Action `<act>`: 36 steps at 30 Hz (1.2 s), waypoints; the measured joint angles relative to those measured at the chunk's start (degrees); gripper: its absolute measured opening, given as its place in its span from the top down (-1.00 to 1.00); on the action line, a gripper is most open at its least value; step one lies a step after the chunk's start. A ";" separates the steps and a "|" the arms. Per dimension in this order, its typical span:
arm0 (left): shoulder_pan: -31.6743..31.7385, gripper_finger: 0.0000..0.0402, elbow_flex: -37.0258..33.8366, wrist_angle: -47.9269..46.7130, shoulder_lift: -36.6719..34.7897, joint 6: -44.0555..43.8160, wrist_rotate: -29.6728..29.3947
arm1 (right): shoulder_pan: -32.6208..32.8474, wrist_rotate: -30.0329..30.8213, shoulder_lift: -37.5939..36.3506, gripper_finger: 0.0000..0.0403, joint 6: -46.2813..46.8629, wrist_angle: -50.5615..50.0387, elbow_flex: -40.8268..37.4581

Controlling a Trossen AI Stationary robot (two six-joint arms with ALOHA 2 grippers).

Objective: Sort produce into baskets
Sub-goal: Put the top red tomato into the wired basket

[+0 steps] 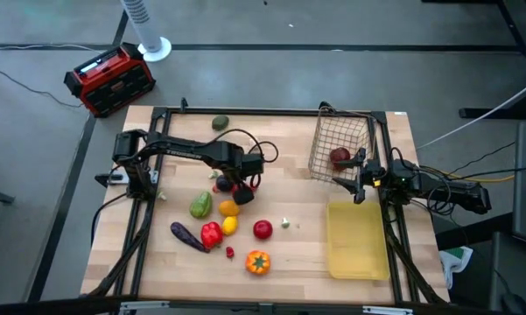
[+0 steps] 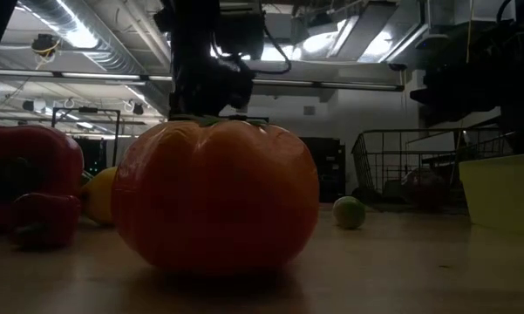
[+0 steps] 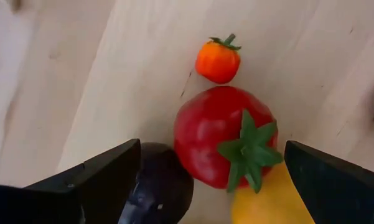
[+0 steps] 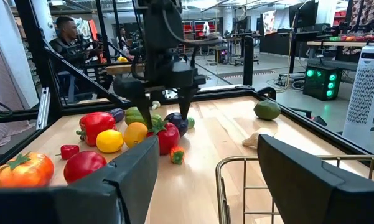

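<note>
Over the pile of toy produce on the left half of the table [image 1: 157,262], the left gripper [image 1: 234,185] hangs with its fingers spread wide and nothing between them. From its own wrist camera a red tomato with a green stalk [image 3: 227,137] sits right under the gap, a dark purple piece [image 3: 158,186] touching it on one side, a yellow piece [image 3: 271,202] on the other, and a tiny orange fruit [image 3: 218,59] just beyond. It looks to me like the picking step: lined up, not yet closed on anything. The next move would call for a drop straight onto the tomato without nudging its close neighbours.

Right of the pile, a red apple [image 1: 263,229] and an orange tomato [image 1: 257,262] lie loose on the wood. Further right stands the wire basket [image 1: 337,140] with one red fruit [image 1: 340,157] inside it; the yellow tray [image 1: 357,238] lies beside it. The right gripper [image 1: 361,179] waits at the basket's edge, fingers apart, holding nothing.
</note>
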 joint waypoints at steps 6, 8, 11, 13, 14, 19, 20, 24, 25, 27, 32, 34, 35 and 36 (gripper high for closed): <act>-0.68 -0.95 -3.63 5.48 0.00 -0.62 0.19 | -0.01 0.00 0.02 -0.33 0.00 0.00 0.01; -1.00 -0.95 -4.68 7.02 0.00 -0.62 0.31 | 0.01 0.00 0.00 -0.33 0.00 0.00 0.00; -1.09 -0.95 -6.49 8.98 0.00 -0.66 0.31 | 0.00 0.00 0.00 -0.33 -0.01 0.00 0.01; -1.09 -0.95 -7.60 10.20 0.00 -1.05 0.31 | 0.01 0.00 0.00 -0.33 0.00 0.00 0.01; -1.09 -0.95 -8.16 11.00 0.00 -1.40 0.31 | -0.01 0.00 0.00 -0.33 -0.02 0.00 0.02; -1.07 -0.91 -8.88 12.24 0.00 -1.90 0.25 | -0.01 0.00 0.00 -0.33 0.00 0.00 0.01; -1.07 -0.89 -8.88 12.24 0.00 -1.90 0.15 | 0.01 0.01 0.00 -0.33 0.00 0.00 0.01; -1.07 -0.76 -8.88 13.17 0.00 -2.06 0.00 | -0.01 0.00 0.00 -0.33 0.00 0.00 0.00; -1.07 -0.73 -8.88 13.42 0.00 -2.08 -0.05 | -0.01 0.02 0.00 -0.33 0.00 0.00 0.00; -1.03 -0.66 -8.88 13.81 0.00 -2.43 -0.13 | 0.01 0.00 0.00 -0.33 0.00 0.00 0.00; -1.01 -0.56 -8.74 15.19 -0.26 -4.32 -0.35 | 0.01 0.00 0.00 -0.33 0.00 0.00 0.01; -0.98 -0.56 -7.80 15.02 -0.26 -4.46 -0.36 | 0.01 0.02 0.00 -0.33 0.00 0.00 0.02; -0.98 -0.56 -7.15 14.99 -0.26 -4.46 -0.37 | -0.01 0.00 0.00 -0.33 0.00 0.00 0.00; -0.96 -0.56 -6.40 15.01 -0.26 -4.46 -0.37 | -0.01 0.01 0.00 -0.33 0.00 0.02 0.00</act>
